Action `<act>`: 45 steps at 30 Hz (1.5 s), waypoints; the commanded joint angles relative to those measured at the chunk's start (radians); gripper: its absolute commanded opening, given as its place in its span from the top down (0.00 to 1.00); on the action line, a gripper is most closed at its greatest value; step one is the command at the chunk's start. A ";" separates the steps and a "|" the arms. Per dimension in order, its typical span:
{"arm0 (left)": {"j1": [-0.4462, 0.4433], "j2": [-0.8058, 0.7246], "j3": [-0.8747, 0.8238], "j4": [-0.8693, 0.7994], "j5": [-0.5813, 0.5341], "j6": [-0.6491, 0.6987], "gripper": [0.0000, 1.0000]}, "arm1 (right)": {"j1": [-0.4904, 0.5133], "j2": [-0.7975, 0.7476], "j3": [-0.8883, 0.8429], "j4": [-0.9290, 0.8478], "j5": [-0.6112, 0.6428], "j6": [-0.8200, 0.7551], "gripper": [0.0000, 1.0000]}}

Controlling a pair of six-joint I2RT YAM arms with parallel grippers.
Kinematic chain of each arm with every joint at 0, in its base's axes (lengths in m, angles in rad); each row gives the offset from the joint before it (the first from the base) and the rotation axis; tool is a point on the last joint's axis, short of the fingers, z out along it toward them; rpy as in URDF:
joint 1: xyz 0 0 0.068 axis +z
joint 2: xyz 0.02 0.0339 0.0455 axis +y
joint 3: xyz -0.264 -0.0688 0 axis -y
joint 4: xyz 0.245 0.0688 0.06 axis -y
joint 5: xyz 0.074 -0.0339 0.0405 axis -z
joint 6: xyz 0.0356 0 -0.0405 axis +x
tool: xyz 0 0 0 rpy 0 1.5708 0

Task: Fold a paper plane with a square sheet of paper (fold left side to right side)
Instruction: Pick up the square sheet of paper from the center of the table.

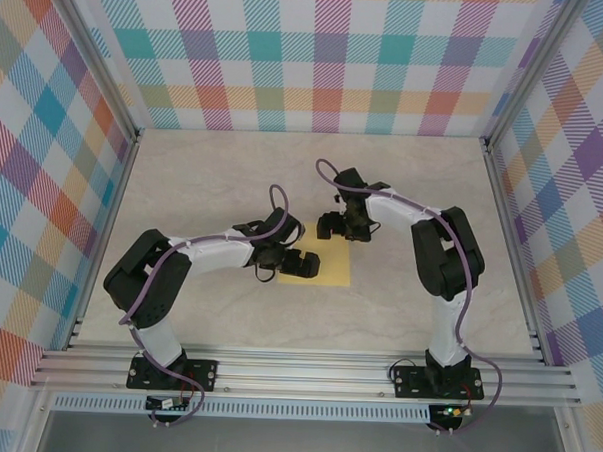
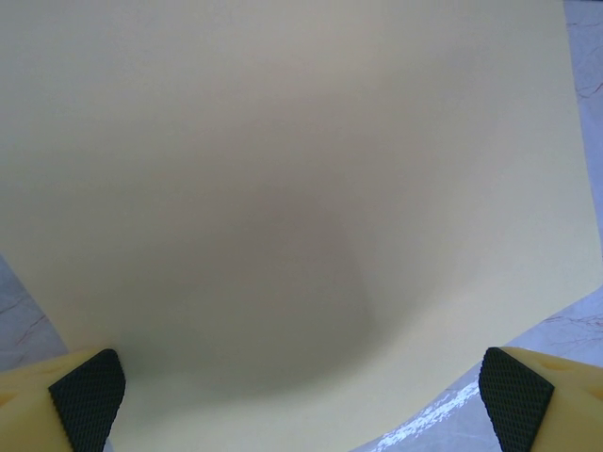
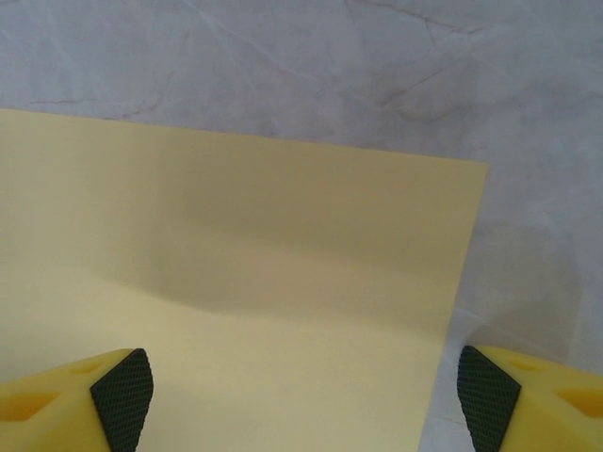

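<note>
Hovering over the square sheet of paper [image 1: 326,273], flat on the worktop [image 1: 203,182] between the two arms and a little forward of their bases. Judged as the very start of the first fold, left side over to right side: no crease to be seen in either wrist view, only soft shadow across plain yellow.

Holding the left gripper [image 1: 296,263] wide open above the sheet's left portion, black pads [image 2: 87,400] spread far apart, nothing clamped, paper lying beneath. Holding the right gripper [image 1: 335,225] parted wide and empty too, near the sheet's far side, looking down on a clean corner and a straight edge against the marbled surface. Impossible to tell from these views whether either gripper touches the paper.

Next, by judgement: lowering the left gripper to the left edge, pinching that single thin layer without dragging it, then lifting and carrying it across to meet the right edge squarely. Pinning the sheet with the right gripper to stop it sliding. Then pressing along the middle to set the crease. Prone to slipping or buckling, being so thin.
</note>
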 commanded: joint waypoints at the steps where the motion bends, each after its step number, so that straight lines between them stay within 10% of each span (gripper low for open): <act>1: 0.003 0.020 -0.015 -0.001 -0.003 -0.018 0.00 | 0.047 -0.001 -0.025 -0.057 -0.118 0.009 0.17; 14: 0.002 0.014 -0.018 -0.005 -0.012 -0.018 0.00 | 0.075 0.040 0.007 -0.121 -0.039 -0.015 0.25; 28: 0.012 -0.079 -0.022 -0.061 -0.035 -0.014 0.00 | 0.069 0.011 -0.017 -0.086 -0.010 -0.028 0.75; 45: 0.239 -0.321 -0.137 -0.003 0.137 -0.061 0.00 | -0.042 -0.215 -0.181 0.124 -0.286 -0.061 0.88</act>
